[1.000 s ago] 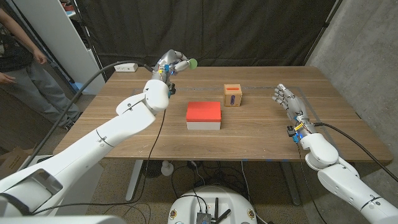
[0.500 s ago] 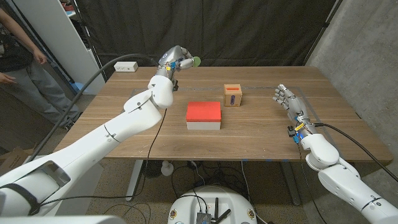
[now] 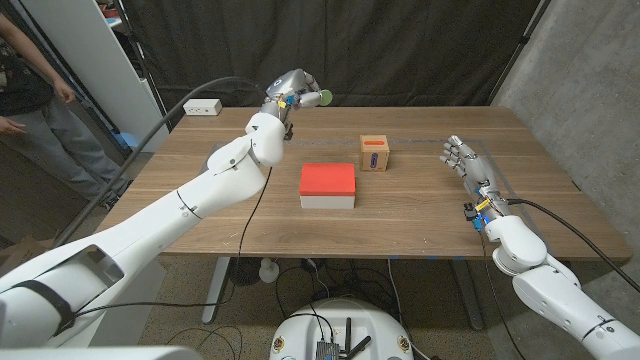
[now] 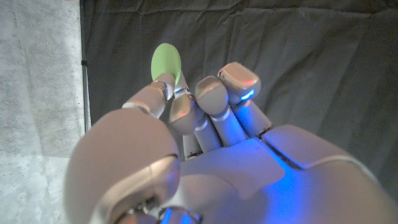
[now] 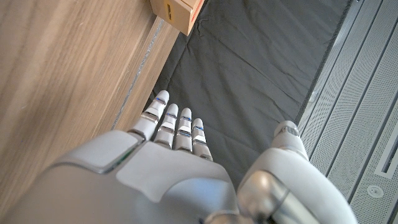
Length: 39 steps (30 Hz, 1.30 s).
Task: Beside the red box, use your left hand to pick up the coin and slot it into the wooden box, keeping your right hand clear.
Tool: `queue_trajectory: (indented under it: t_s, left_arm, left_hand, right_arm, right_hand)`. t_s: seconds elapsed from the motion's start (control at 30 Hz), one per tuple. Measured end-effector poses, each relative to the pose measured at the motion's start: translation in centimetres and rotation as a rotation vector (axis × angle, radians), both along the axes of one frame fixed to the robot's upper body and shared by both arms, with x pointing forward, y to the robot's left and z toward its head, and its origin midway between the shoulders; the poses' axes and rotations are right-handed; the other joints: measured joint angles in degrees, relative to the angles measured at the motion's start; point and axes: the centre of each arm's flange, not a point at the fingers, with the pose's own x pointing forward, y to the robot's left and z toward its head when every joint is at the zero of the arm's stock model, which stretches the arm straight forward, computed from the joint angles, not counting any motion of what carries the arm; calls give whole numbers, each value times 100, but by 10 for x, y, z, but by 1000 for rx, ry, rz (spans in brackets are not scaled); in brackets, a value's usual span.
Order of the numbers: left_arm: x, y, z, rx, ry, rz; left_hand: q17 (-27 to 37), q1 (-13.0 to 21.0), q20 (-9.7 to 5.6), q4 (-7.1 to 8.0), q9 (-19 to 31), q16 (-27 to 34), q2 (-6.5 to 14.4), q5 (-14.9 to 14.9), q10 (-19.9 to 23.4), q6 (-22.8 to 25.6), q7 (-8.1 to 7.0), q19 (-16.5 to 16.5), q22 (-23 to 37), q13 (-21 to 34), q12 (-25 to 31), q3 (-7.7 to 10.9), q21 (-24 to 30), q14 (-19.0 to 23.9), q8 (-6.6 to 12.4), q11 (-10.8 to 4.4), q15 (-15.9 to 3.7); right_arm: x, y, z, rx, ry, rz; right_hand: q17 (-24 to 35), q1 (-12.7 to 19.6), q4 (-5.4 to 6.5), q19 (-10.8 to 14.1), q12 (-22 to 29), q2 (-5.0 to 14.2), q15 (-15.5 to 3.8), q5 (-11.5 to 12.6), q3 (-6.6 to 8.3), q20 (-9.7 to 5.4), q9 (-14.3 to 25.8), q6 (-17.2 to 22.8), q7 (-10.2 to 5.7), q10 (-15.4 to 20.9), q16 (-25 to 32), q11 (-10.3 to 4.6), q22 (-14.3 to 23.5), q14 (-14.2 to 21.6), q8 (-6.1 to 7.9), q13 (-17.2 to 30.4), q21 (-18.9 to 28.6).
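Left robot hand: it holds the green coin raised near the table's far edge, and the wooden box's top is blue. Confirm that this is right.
One detail is wrong. The wooden box has an orange top with a slot in it, not a blue one; the head view shows this. The rest stands: the left robot hand holds the green coin raised near the far edge of the table.

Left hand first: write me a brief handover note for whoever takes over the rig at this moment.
Left hand: raised above the table's far edge, pinching the green coin at its fingertips; the coin shows the same in the left wrist view.
Right hand: holds nothing, fingers apart, over the table's right side, well clear of both boxes.
Wooden box: beside and behind the red box, slot on top facing up.
Done: coin picked up.
Left: carry it over to the wooden box and slot it in.
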Motion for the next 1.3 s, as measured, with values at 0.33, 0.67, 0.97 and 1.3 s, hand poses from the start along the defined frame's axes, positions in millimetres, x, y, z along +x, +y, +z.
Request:
queue_trajectory:
  t_s: [0.33,0.67,0.97,1.3]
  left_arm:
    - [5,-18,9,125,8,-2]
    - [9,-33,19,217,7,23]
    - [16,-46,27,276,8,37]
    - [25,-59,34,335,21,50]
  left_hand:
    - [10,1,9,8,2,0,1,-1,-10,1,1,-30,-2,-6,0,-55,0,0,0,10,0]
    - [37,10,8,8,2,0,9,-2,-10,2,1,-30,15,7,0,-55,0,-1,0,10,-1]
    - [64,39,8,8,2,-24,9,-5,-14,2,2,-31,15,-1,0,-55,0,-1,0,5,-1]
    - [89,38,-12,8,2,-23,8,-6,-14,3,2,-50,0,16,0,-55,0,-1,0,5,-1]
  right_arm:
    - [0,-4,-3,7,4,-7]
    - [-1,-7,-6,15,7,-12]
    - [-1,-10,-8,23,10,-15]
    - [-2,-12,-10,29,10,-18]
  right_hand:
    - [0,0,0,0,0,0,0,0,0,0,0,0,0,0,0,0,0,0,0,0,0]
    - [0,0,0,0,0,0,0,0,0,0,0,0,0,0,0,0,0,0,0,0,0]
    - [0,0,0,0,0,0,0,0,0,0,0,0,0,0,0,0,0,0,0,0,0]
    - [0,0,0,0,0,0,0,0,0,0,0,0,0,0,0,0,0,0,0,0,0]
